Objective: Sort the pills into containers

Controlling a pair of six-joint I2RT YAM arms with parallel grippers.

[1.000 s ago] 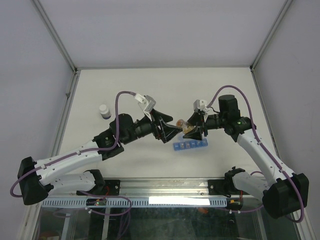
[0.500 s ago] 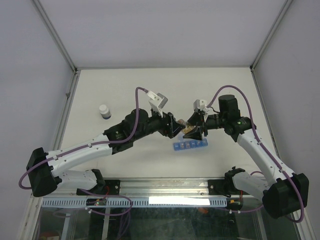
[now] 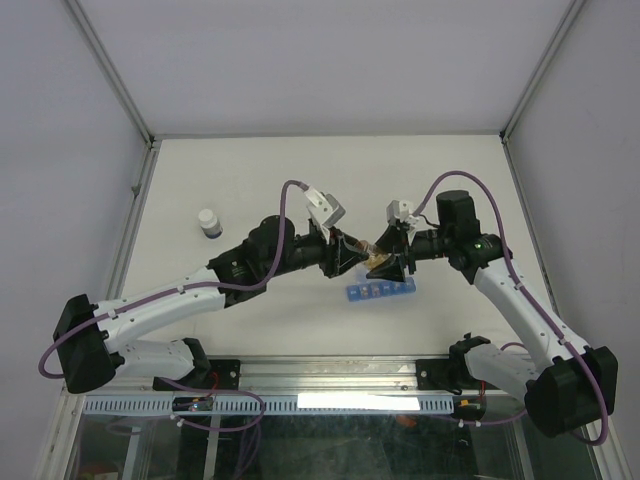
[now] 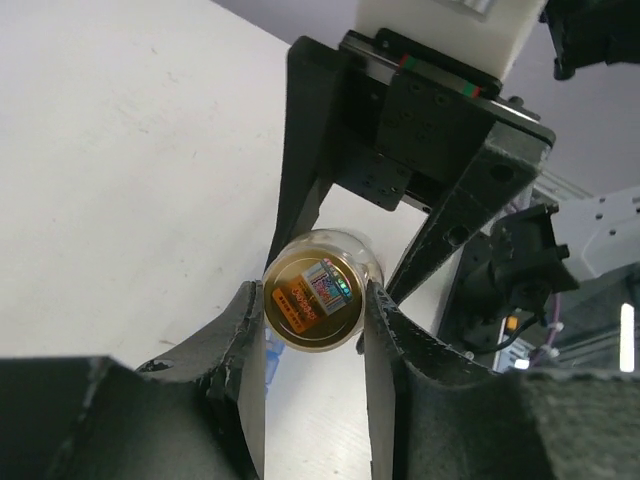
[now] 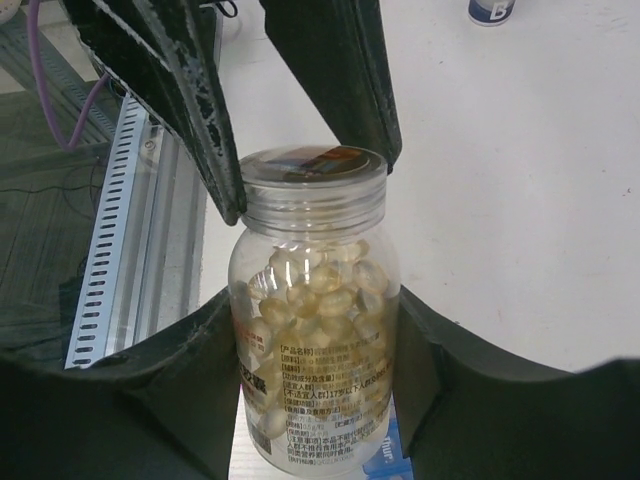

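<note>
Top external shows the left gripper and right gripper meeting tip to tip just above the blue organiser strip, which lies flat on the table beneath them. Left wrist shows its fingers pinched on the mouth end of the pill bottle. Right wrist shows that gripper clamping the bottle's body, capsules inside.

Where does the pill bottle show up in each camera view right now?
Top external: the pill bottle is mid-picture, between the two grippers, just above the blue organiser strip.
Left wrist: the pill bottle is at centre, lid end towards the camera, between the near fingers.
Right wrist: the pill bottle is at centre, capsules visible, body between the near fingers.
Shared landmark: the left gripper on the bottle's lid.
</note>
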